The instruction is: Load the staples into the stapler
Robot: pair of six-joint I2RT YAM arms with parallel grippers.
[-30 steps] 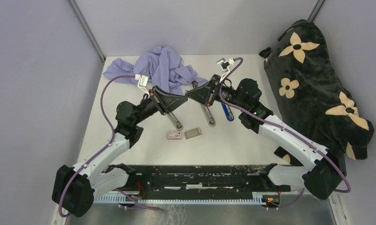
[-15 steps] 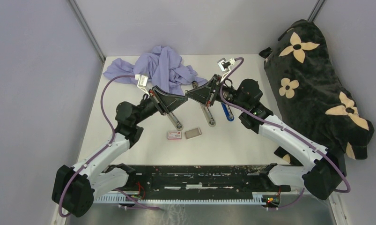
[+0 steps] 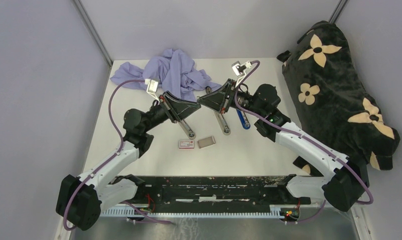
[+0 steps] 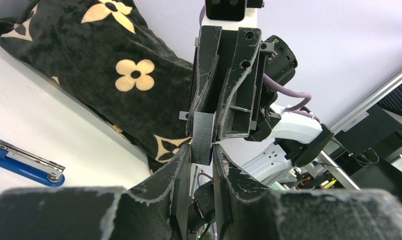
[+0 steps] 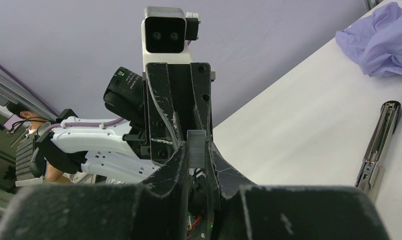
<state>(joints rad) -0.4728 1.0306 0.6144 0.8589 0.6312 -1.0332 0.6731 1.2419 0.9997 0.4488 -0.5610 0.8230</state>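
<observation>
My two grippers meet tip to tip in the air over the middle of the table. My left gripper and right gripper are both shut on one short silvery-grey strip of staples. Below them lie two long silver-and-black stapler parts; one shows in the right wrist view. A blue stapler lies to the right. The red-and-white box and its grey tray lie nearer the front.
A crumpled lilac cloth lies at the back of the table. A black cushion with cream flowers fills the right side. A black rail runs along the near edge between the arm bases.
</observation>
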